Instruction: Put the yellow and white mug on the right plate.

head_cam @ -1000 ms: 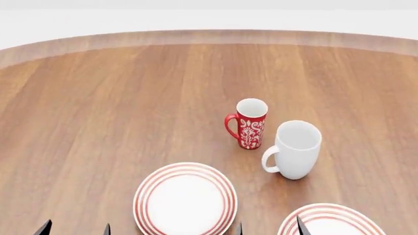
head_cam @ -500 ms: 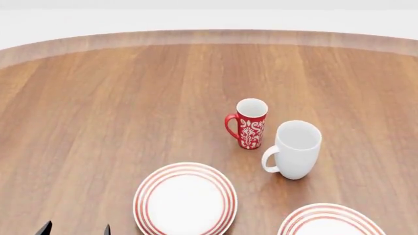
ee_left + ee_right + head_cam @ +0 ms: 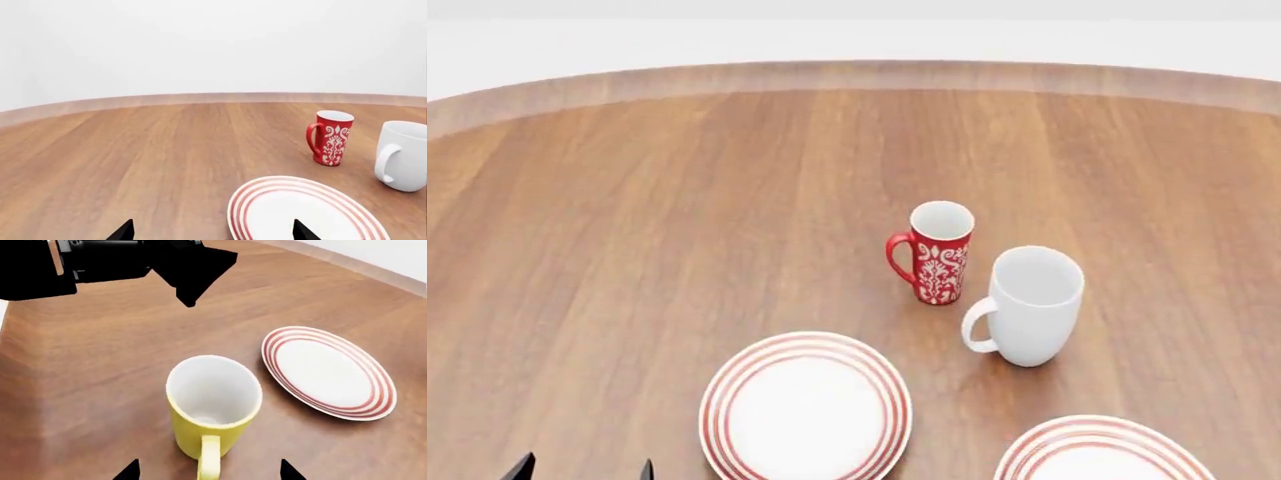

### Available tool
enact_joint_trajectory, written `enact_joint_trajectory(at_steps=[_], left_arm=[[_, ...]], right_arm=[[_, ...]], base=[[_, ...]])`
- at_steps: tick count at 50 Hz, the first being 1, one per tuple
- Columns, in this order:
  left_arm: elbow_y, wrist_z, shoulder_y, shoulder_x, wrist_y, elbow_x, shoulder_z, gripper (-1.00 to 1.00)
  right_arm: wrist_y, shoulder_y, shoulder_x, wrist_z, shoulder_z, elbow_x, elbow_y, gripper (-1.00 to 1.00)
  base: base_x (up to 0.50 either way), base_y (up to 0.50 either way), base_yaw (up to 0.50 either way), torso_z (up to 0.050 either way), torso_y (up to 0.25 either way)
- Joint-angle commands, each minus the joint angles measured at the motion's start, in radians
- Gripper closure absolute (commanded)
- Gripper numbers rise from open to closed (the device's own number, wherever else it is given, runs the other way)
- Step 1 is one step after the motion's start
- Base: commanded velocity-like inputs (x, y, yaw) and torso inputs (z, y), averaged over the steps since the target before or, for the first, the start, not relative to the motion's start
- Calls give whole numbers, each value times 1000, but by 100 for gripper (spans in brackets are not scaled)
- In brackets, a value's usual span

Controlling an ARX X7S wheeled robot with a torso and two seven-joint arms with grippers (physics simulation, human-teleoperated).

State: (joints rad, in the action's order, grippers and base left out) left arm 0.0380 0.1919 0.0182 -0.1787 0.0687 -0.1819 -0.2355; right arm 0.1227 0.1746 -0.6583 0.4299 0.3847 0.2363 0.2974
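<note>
The yellow and white mug (image 3: 213,405) stands upright on the wood table, seen only in the right wrist view, with its yellow handle (image 3: 208,460) pointing back between my fingertips. My right gripper (image 3: 208,472) is open, its tips apart on either side of the handle and touching nothing. The right plate (image 3: 1101,455), white with red rings, is cut off by the bottom right of the head view. A ringed plate (image 3: 327,372) lies just beyond the mug; I cannot tell which of the two it is. My left gripper (image 3: 581,468) is open and holds nothing.
The left ringed plate (image 3: 806,405) lies in front of my left gripper (image 3: 212,235). A slim red patterned mug (image 3: 938,252) and a wider white mug (image 3: 1030,303) stand side by side behind the plates. The left arm's black body (image 3: 100,262) shows far beyond the yellow mug.
The right gripper's two tips, at the bottom of the head view a second ago, have dropped out of that view. The left gripper, mugs and plates have not moved.
</note>
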Motion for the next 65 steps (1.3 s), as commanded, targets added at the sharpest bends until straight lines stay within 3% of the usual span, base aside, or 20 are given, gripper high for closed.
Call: enact_joint_trajectory(at_steps=[1,20,61,62,65], left_arm=[[10,5,4,-3,4,-4,-7,-100],[15,12,5,-10,13,-8,-19,-100],[27,28,11,-23,22,-19,-39,-100],[27,28,11,-23,23,-19,-40,-100],[28,29,12,-24,23,-20,-41,-100]], right_arm=[[-8,9,-4,26,50,-40,-30,-100],[-39,-72,58,43,37,-3,-183,-100],[-84,-290,201,152,143,-49,-536,-100],[-89,-294,205,152,147,-54,-545,100],[-99,-292,206,155,153,-59,-546,100]], base=[[0,0,0,0,0],[0,0,0,0,0],[0,0,0,0,0],[0,0,0,0,0],[0,0,0,0,0]])
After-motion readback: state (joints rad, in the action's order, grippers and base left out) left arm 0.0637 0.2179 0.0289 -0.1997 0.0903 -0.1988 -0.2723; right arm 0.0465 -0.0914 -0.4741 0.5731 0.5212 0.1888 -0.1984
